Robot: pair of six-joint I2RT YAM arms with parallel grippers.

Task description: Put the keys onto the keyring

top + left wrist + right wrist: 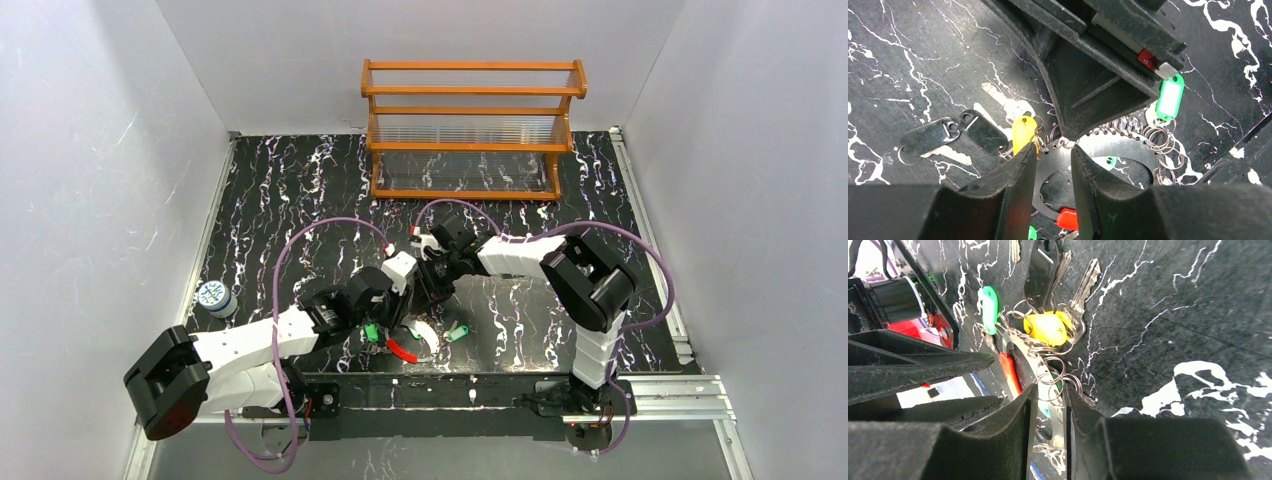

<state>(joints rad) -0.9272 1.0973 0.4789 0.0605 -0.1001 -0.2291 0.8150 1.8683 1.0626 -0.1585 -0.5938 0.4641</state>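
Observation:
The keyring [417,342] is an oval metal band with a red part [1067,219] and many small split rings; it also shows in the left wrist view [1128,150]. A yellow key [1023,132] hangs on a ring at its rim, also seen in the right wrist view [1048,327]. Green keys lie left [371,332] and right [458,332] of the keyring. My left gripper [1054,149] hovers over the band, jaws a little apart and empty. My right gripper [1050,387] is part open around the band's edge among the rings, and its tip shows in the left wrist view [1068,132].
Two black-headed keys [948,134] lie on the marbled table beside the yellow key. A wooden rack [470,130] stands at the back. A small white-and-blue round object [214,297] sits at the left edge. Purple cables [300,240] loop over both arms.

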